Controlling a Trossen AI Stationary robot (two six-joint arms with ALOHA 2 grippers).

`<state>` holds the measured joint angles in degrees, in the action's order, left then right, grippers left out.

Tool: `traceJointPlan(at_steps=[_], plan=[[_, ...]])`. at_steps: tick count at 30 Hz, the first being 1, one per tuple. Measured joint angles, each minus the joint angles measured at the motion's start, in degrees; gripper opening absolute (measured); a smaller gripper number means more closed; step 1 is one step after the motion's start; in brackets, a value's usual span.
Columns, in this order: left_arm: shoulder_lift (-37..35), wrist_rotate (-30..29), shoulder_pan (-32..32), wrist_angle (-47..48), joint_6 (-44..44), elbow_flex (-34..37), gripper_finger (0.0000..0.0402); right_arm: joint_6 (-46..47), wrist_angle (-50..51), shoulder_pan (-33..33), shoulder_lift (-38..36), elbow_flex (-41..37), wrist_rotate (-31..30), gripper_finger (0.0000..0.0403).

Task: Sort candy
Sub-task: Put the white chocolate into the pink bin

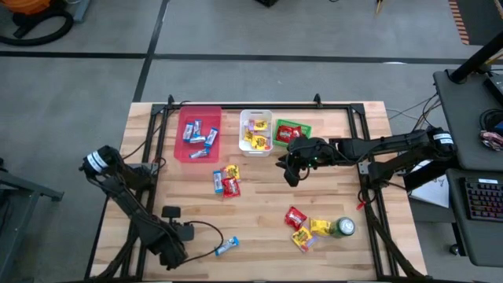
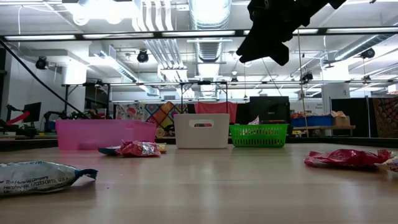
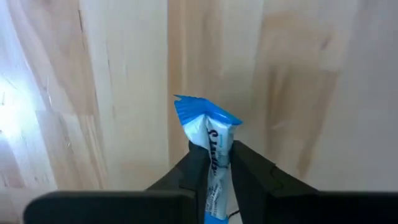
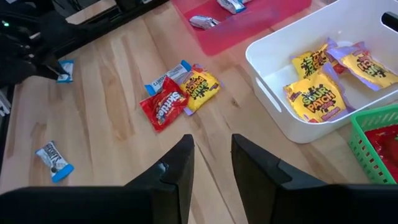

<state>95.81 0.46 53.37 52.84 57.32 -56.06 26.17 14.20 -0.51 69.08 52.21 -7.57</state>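
Now the left gripper [image 3: 214, 163] pinches 1 blue-and-silver bar [image 3: 210, 140] on the table well in front of the pink bin [image 1: 198, 132], which looks like its destination, while the right gripper [image 4: 211, 163] hangs parted near the white bin [image 4: 323, 68].

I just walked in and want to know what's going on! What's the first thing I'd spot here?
Probably the three bins along the table's far edge: a pink tray with blue bars, a white bin with yellow packets and a green basket. Near the front left corner, the left pincer pinches a blue-and-silver bar.
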Motion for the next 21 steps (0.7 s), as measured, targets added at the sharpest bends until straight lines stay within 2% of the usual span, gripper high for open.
traceJointPlan(at_steps=[8,15,21], plan=[[-0.4,-6.1,-2.5,2.7,-3.3,-5.0,0.0039,-0.6,0.0,0.0,0.0,0.0,0.0,0.0098],[-2.9,-15.5,-5.6,4.6,-9.4,-8.5,0.0039,-1.5,0.0,-1.2,0.0,0.0,0.0,0.0098],[-8.1,-24.1,-8.3,4.5,-14.4,-9.0,0.0039,-1.8,0.0,-3.0,0.0,0.0,0.0,0.0098]])
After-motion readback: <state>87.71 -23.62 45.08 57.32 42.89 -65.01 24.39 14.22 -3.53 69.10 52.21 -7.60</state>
